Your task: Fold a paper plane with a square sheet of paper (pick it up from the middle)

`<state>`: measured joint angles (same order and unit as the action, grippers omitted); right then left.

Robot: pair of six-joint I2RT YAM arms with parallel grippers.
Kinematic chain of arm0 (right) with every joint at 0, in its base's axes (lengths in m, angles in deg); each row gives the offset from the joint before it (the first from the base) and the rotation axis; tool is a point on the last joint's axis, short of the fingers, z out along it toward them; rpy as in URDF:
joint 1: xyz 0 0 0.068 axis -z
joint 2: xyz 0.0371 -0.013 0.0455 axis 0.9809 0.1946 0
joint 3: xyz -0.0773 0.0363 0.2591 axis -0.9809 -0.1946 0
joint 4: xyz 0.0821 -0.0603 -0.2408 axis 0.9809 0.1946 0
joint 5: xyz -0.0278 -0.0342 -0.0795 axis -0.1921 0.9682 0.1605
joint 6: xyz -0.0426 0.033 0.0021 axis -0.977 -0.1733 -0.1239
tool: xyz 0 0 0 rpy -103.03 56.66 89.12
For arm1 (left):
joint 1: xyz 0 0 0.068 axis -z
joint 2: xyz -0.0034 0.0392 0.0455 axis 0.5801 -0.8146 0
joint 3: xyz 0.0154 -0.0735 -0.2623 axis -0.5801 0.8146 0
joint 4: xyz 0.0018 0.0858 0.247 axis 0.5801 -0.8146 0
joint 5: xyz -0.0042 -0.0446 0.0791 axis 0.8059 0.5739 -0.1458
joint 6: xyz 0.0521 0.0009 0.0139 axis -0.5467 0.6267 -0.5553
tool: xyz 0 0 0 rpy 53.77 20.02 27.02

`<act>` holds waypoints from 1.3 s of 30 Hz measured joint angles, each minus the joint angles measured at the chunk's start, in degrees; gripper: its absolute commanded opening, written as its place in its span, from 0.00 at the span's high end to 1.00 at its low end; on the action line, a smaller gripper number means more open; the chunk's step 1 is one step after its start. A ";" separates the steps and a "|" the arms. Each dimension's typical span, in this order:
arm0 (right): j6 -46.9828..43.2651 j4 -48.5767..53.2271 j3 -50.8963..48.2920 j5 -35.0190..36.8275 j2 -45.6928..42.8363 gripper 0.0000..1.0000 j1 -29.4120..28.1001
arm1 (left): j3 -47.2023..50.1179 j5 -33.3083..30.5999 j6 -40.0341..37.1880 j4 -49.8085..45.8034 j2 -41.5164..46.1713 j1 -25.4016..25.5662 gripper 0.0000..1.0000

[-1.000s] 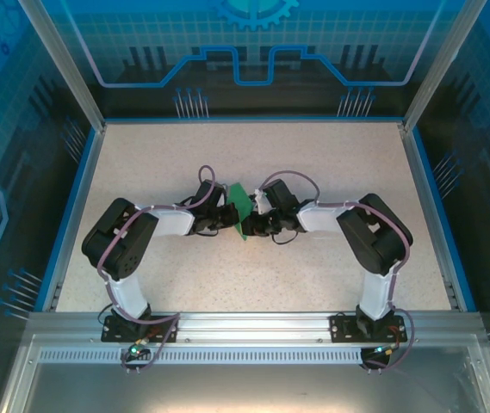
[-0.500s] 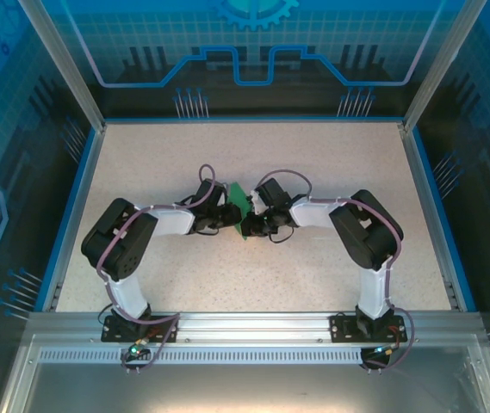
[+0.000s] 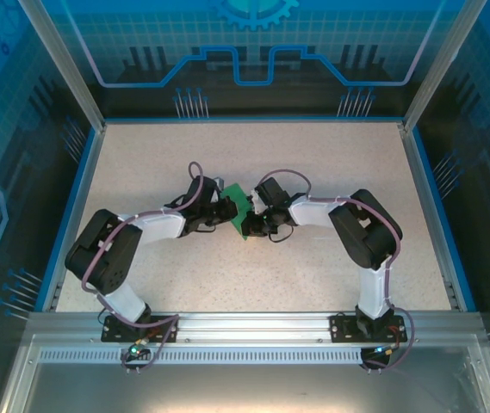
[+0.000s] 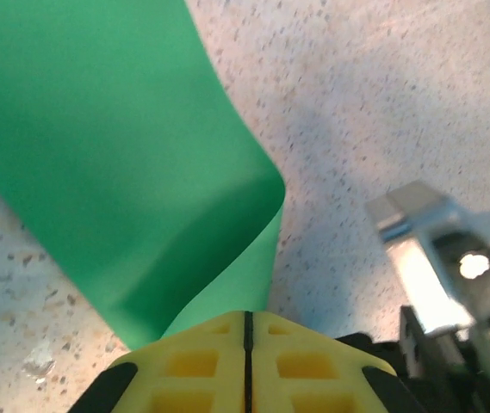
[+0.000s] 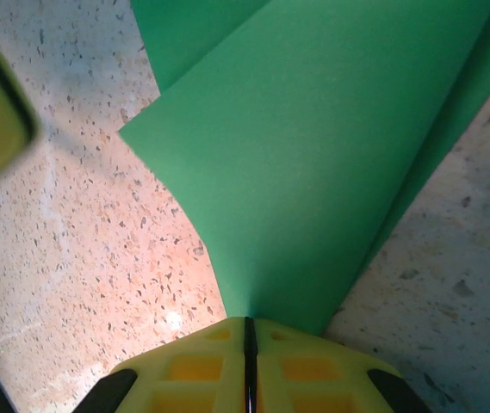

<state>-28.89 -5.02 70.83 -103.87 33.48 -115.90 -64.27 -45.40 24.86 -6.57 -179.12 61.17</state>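
Fingers (image 4: 201, 357) of the left gripper (image 4: 247, 320) are pressed together, only a thin dark seam between the yellow pads, and the square sheet of paper (image 4: 124, 163) passes beneath them, so it is not clamped on the sheet. Not so on the right gripper (image 5: 247, 325): pads closed to a hairline, green paper (image 5: 313, 155) fanning up out of the pinch. Top view puts the left gripper (image 3: 225, 212) and right gripper (image 3: 257, 224) nose to nose near the middle of the table (image 3: 331, 163), with the sheet (image 3: 239, 203) between them, left gripper on its left side, right gripper on its right. Sheet is not flat. In the left wrist view it curls over in a rounded bend with a second layer running back down to the pads; in the right wrist view it rises as a broad wedge with another layer showing behind its upper left. From above, its long axis runs roughly near to far, tilted slightly, near end coming to a narrow tip. Can't tell from any view whether it touches the table. Count: one green sheet, two grippers, only the right one gripping it. Metal part of the right gripper's wrist (image 4: 421, 258) sits at the right of the left wrist view.
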 measured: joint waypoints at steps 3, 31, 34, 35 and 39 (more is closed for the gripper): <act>0.83 0.00 0.11 -0.39 0.17 0.91 0.00 | 0.39 0.96 0.76 0.61 -1.75 0.00 0.94; 0.76 0.42 3.15 -1.44 -1.27 0.91 2.73 | -1.05 1.73 -1.77 0.02 -7.08 0.00 1.00; 0.02 0.90 5.81 -1.36 0.96 0.91 2.73 | -1.60 1.75 -2.38 -0.22 -7.48 0.00 1.00; -0.33 1.38 6.73 -1.14 1.79 0.91 2.78 | -1.73 1.75 -2.67 -0.28 -7.56 0.00 1.00; -1.42 3.39 9.70 0.11 4.83 0.92 3.19 | -2.23 1.73 -3.50 -0.83 -7.69 -0.02 1.00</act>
<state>-30.31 -1.64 80.54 -103.76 38.31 -112.71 -66.50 -43.67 21.36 -7.40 -186.82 61.15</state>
